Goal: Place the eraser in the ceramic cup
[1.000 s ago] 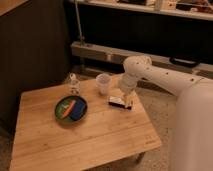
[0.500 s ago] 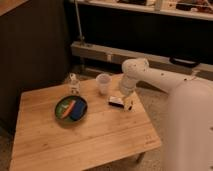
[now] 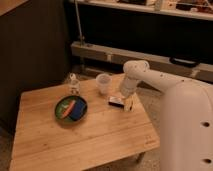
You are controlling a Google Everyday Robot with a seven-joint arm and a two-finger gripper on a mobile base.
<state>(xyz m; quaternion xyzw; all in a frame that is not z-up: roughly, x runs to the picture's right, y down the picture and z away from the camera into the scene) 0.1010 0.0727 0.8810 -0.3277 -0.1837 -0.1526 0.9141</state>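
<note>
Hand (image 3: 128, 103) is low over bench (image 3: 75, 140), fingers spread, holding nothing. Eraser (image 3: 116, 102) lies flat just beside hand, on the side toward ceramic cup (image 3: 103, 83).

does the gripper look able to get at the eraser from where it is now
Probably yes. The gripper hangs low, right beside the eraser, fingers open, with nothing between them. The cup stands apart behind the eraser, out of the way.
</note>
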